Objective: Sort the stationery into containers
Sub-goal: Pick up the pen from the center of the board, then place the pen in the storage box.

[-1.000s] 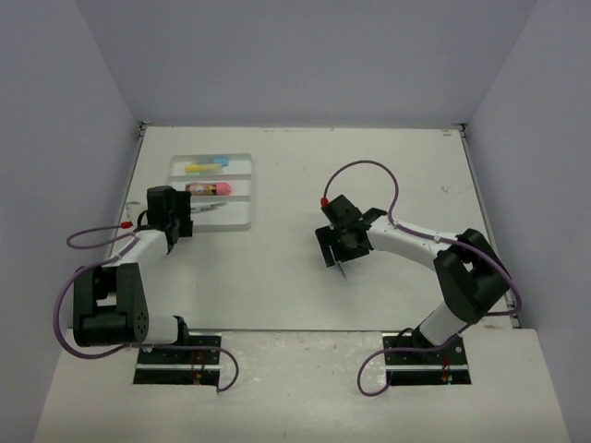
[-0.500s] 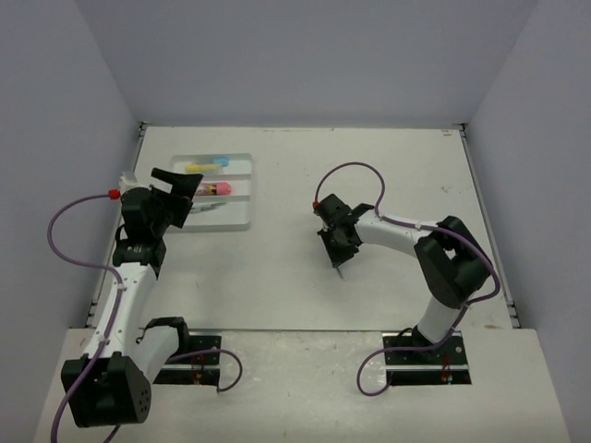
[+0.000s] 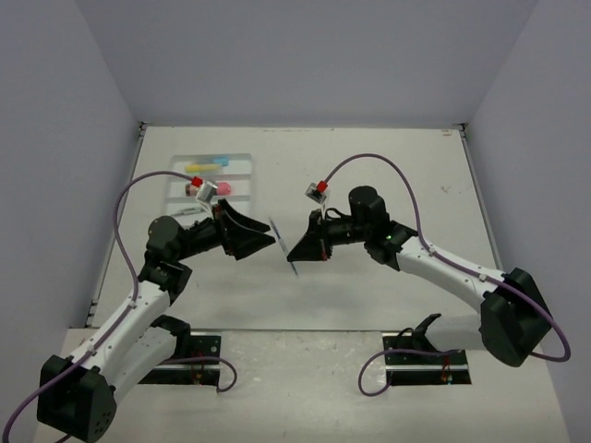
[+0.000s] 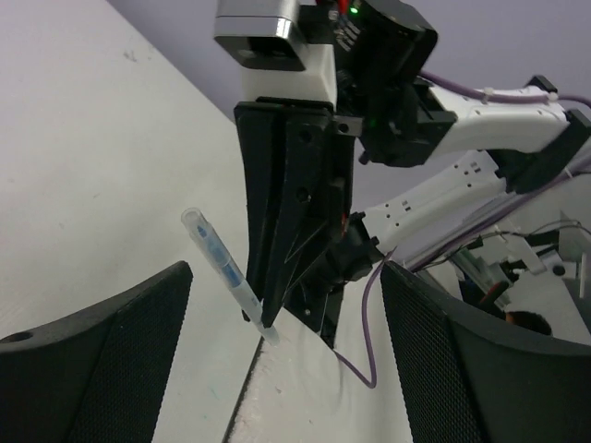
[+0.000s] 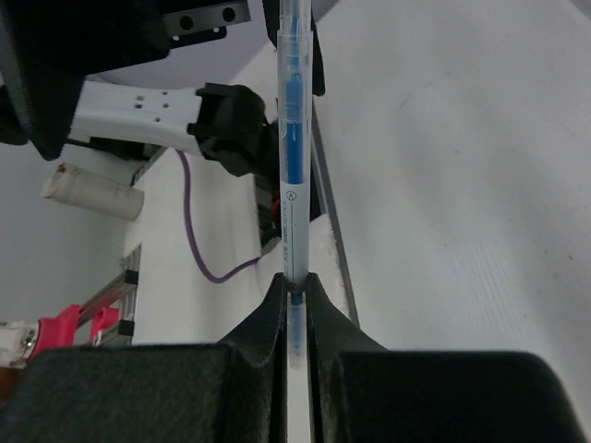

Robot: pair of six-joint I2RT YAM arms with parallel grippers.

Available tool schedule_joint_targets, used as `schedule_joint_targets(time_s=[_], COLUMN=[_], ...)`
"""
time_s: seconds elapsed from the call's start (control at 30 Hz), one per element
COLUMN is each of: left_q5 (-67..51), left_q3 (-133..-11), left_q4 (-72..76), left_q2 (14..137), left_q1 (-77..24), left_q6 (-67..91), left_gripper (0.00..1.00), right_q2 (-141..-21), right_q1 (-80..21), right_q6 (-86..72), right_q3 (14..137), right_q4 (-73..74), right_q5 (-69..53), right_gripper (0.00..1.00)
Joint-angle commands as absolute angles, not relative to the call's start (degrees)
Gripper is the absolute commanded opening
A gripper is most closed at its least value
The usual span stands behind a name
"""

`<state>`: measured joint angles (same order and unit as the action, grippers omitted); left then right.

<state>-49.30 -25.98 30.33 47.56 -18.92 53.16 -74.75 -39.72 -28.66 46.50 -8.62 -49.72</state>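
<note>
While the tray sits at the far left of the table, it holds a yellow marker in its far compartment and a stubby pink-and-brown one in the middle compartment. The near compartment is partly hidden by the left arm, so its contents cannot be told. Left gripper is raised off the table, right of the tray, pointing toward the right arm. Its fingers are spread wide with nothing between them. Light blue pen hangs in the air just in front of it, tilted, apart from both left fingers. Right gripper faces the left one, jaws pinched on the pen's lower end, most of the barrel sticking out past the fingertips.
</note>
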Motion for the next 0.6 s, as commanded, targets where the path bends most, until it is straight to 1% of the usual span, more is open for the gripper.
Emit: schedule_joint_targets(time_s=[0.0, 0.07, 0.2, 0.3, 0.4, 0.47, 0.5, 0.53, 0.57], left_q5=[-52.5, -52.88, -52.52, -51.86, -51.56, -51.74, -51.47, -50.33, -47.62], left_q3=[-26.72, -28.12, -29.79, -30.71, -31.7, -32.25, -33.06, -34.25, -35.65], left_q4=[35.07, 33.99, 34.08, 34.6, 35.56, 35.6, 33.88, 31.19, 28.47], left_q2=[45.94, 47.37, 50.26, 50.86, 50.71, 50.34, 50.02, 49.72, 49.6], left_q1=[-19.53, -20.01, -22.11, -23.61, -24.78, -24.84, -24.91, -24.95, -24.91], left_q6=[49.31, 48.73, 48.36, 48.34, 48.69, 48.63, 47.81, 46.33, 44.31], left_gripper=[0.77, 0.63, 0.57, 0.46, 0.18, 0.06, 0.02, 0.0, 0.0], right_q2=[-72.51, -71.02, -70.55, -71.25, -73.3, -74.62, -75.0, -75.21, -74.6], right_q1=[-40.05, -40.82, -41.4, -41.4, -41.31, -41.2, -40.5, -39.51, -38.46], right_q6=[-32.17, -31.26, -29.73, -29.08, -27.89, -27.23, -26.78, -26.53, -26.76], right_q3=[46.32, 47.14, 49.39, 51.35, 53.32, 54.16, 54.78, 55.13, 54.67], right_q4=[-18.92, -18.57, -15.44, -12.24, -9.17, -7.49, -5.87, -4.23, -3.6], right_q5=[-58.89, -60.13, -59.86, -57.94, -56.11, -55.72, -55.01, -53.93, -52.92], right_gripper=[0.0, 0.0, 0.0, 0.0, 0.0, 0.0, 0.06, 0.17, 0.35])
